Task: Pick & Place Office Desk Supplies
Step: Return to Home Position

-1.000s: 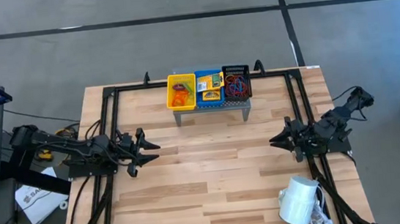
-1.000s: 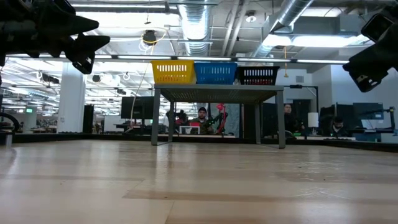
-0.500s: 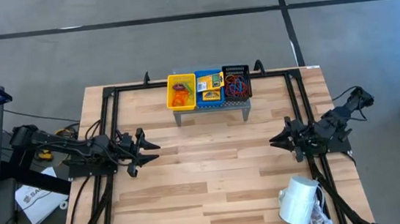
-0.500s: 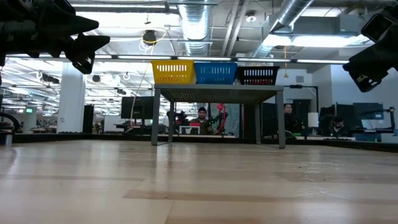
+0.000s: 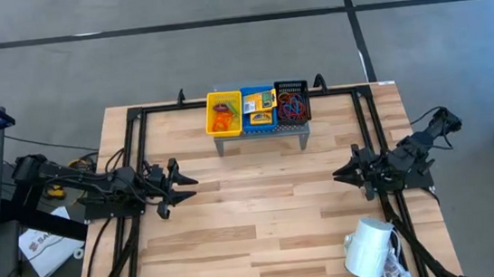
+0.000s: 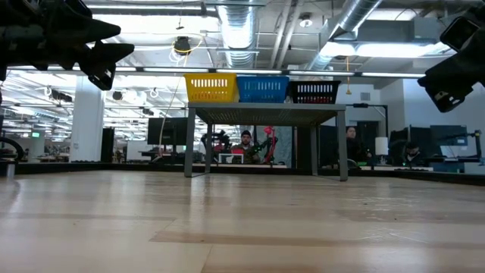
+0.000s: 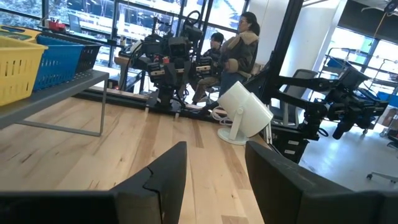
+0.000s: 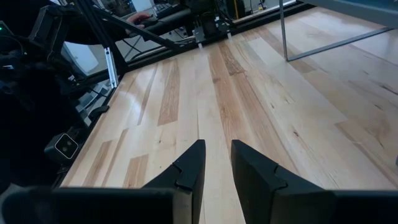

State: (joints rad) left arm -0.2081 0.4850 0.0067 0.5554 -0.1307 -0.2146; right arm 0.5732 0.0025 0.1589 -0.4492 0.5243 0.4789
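The yellow bin, the blue bin and the black mesh bin stand side by side on the grey riser at the table's far middle. The yellow bin holds orange loops, the blue bin yellow printed packets, the mesh bin red and blue loops. The bins also show in the low view. My left gripper hovers open and empty at the table's left side. My right gripper hovers mostly shut and empty at the right side.
A white lamp-like device stands on its round base near the table's front right corner; it also shows in the left wrist view. Black frame rails run along the table's edges. Bare wood lies between the two grippers. People sit in the room beyond the table.
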